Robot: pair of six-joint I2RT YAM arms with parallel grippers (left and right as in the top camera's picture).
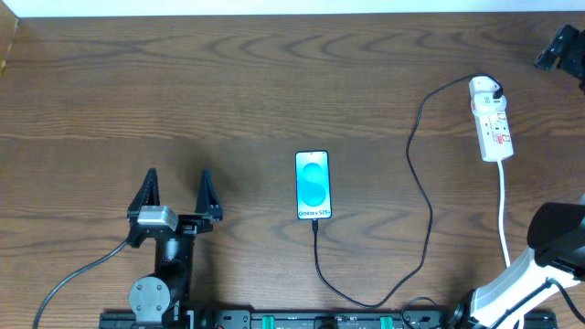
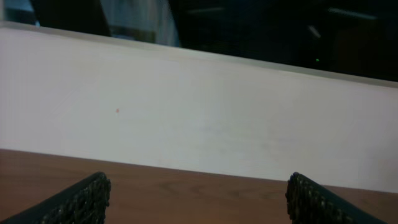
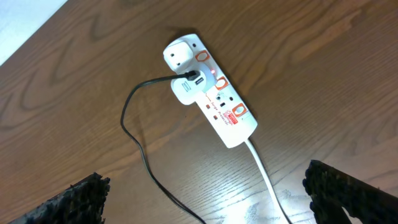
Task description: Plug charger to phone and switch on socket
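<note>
The phone (image 1: 313,185) lies in the middle of the table, blue screen lit. The thin black charger cable (image 1: 420,196) runs from the phone's near end, loops along the table's front edge and rises to its white plug (image 1: 487,92) seated in the white socket strip (image 1: 492,122) at the far right. In the right wrist view the strip (image 3: 217,106) shows a red light beside the plug (image 3: 185,89). My left gripper (image 1: 175,192) is open and empty at the front left. My right gripper (image 3: 205,193) is open and empty, above the table near the strip.
The strip's white cord (image 1: 504,206) runs down toward the right arm's base (image 1: 539,265). A white wall (image 2: 199,112) borders the table's far edge. My right gripper is above the far right corner.
</note>
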